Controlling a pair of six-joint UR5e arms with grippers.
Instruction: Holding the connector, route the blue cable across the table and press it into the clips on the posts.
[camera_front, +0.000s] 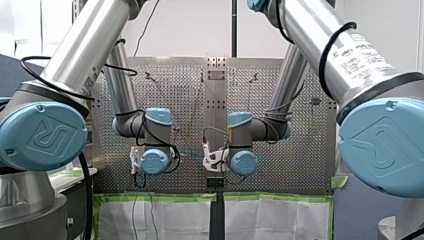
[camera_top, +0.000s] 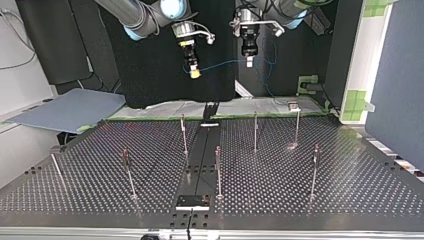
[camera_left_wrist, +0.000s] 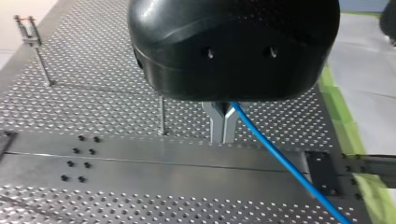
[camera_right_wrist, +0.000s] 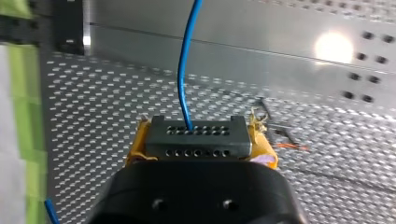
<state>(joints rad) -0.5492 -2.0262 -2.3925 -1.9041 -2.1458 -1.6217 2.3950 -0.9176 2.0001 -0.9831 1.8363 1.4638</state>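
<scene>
In the right wrist view my right gripper is shut on a dark connector with rows of small holes, held between its yellow pads. The blue cable leaves the connector and runs ahead over the perforated table. In the left wrist view my left gripper has its metal fingers shut on the blue cable, which trails off beside them. In the top view both grippers hang above the table's far edge, my right gripper at the left and my left gripper at the right. The cable spans between them. Several thin posts with clips stand below.
More posts are spread over the perforated table. A dark strip runs down its middle. Green tape and white sheets line the far edge. A grey board lies at the top view's left.
</scene>
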